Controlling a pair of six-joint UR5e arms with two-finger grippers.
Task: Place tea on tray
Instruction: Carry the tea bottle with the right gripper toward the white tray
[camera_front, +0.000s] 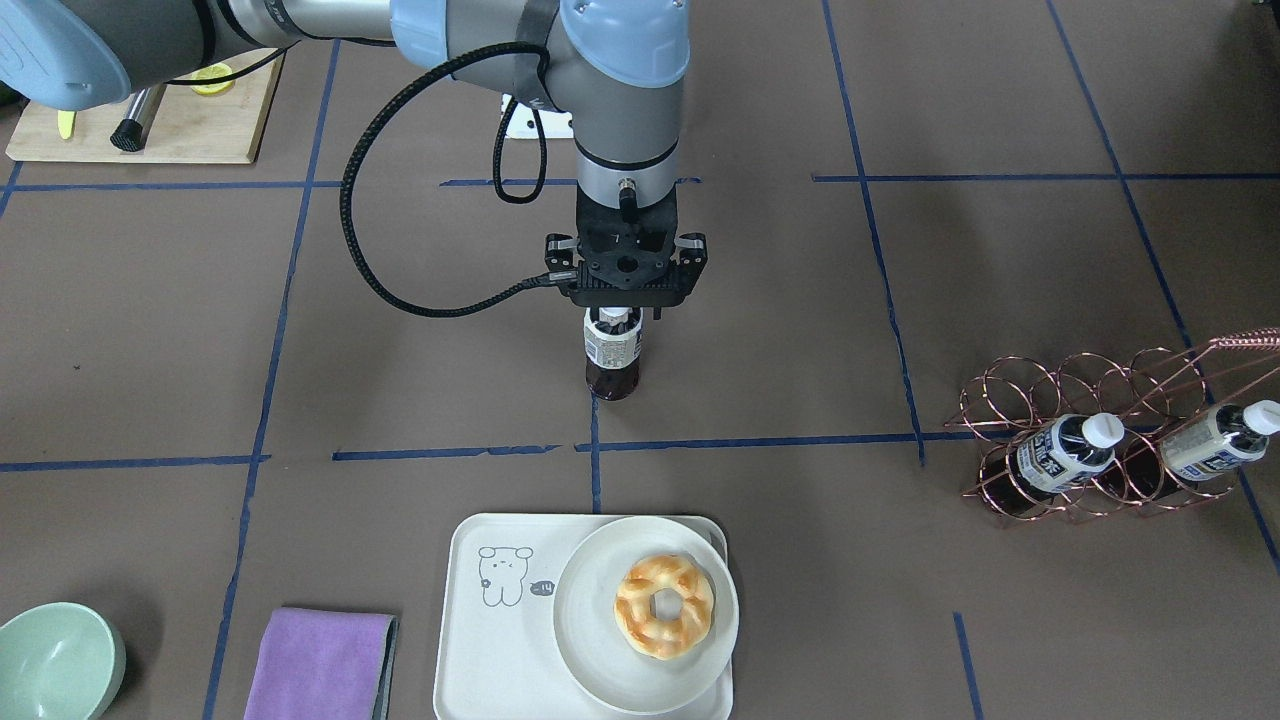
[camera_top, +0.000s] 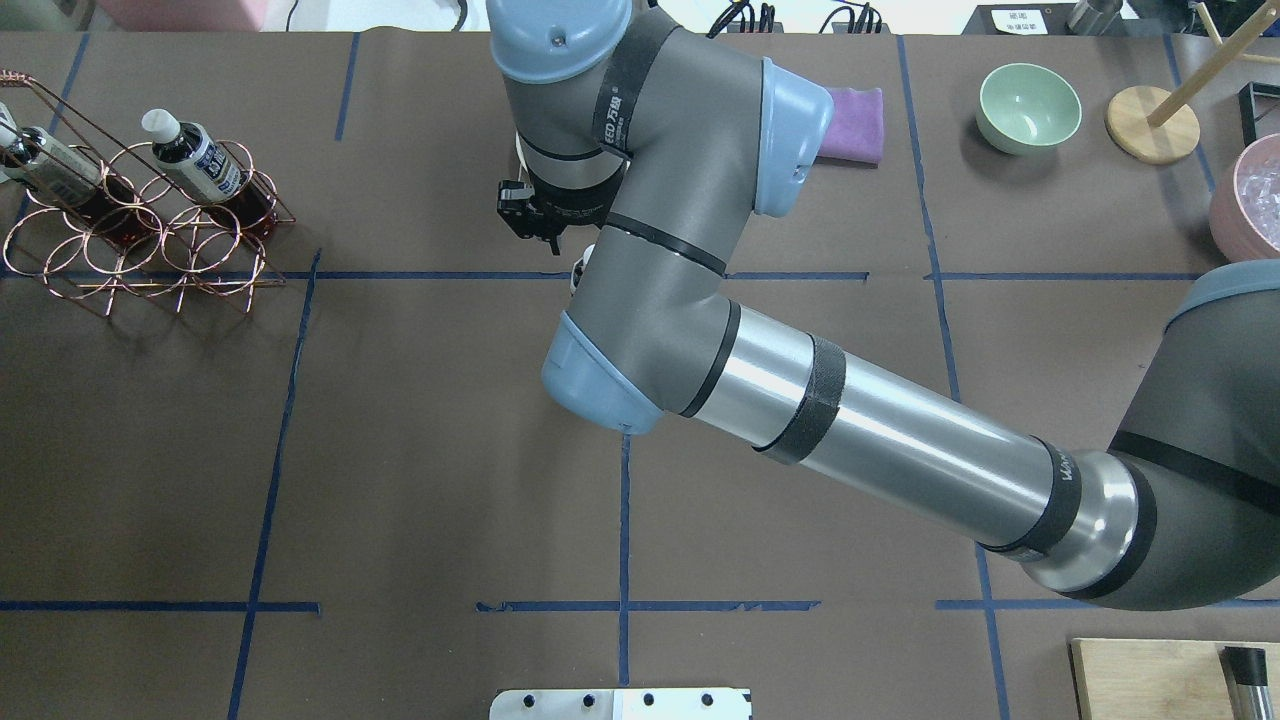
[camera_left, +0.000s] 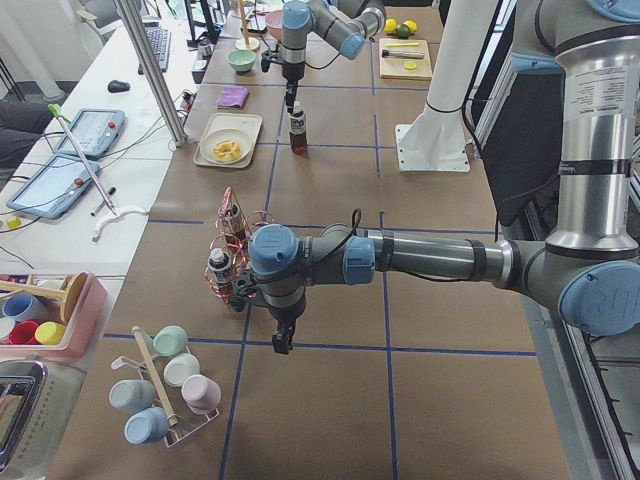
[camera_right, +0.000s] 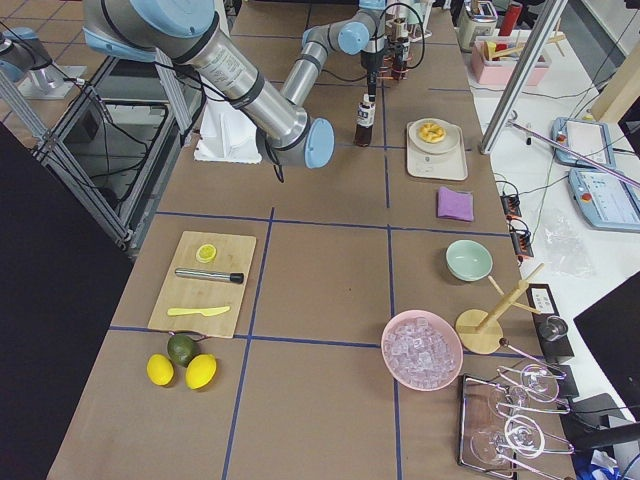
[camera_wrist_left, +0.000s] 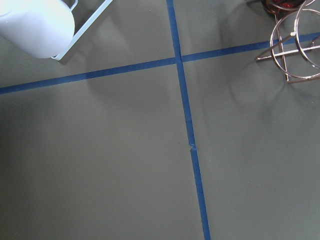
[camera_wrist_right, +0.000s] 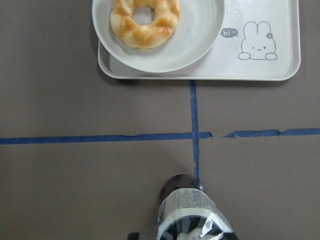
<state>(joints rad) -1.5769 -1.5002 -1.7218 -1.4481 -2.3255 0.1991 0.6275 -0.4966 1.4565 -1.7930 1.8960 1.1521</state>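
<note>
Clearance matters most in this step: the right gripper (camera_front: 614, 316) looks partly open, as far as the front view shows, around the white cap of the tea bottle (camera_front: 612, 352). The bottle is upright at the frame's centre and seems to rest on the brown table (camera_front: 150, 330), well apart from the tray (camera_front: 490, 640) at lower centre. In my judgement it should go to the tray's bare left half in that view, beside the cartoon animal (camera_front: 503, 575), because the round plate (camera_front: 590, 620) with its doughnut (camera_front: 663, 606) fills the right half. Keep it level and let go only once the base rests. The left gripper (camera_left: 283, 340) shows only in a side view, so I cannot tell whether it is parted. As for writing, the speech bubble (camera_wrist_right: 229, 33) on the tray reads "hi~", and the bottle label's dark print is too small to read.
</note>
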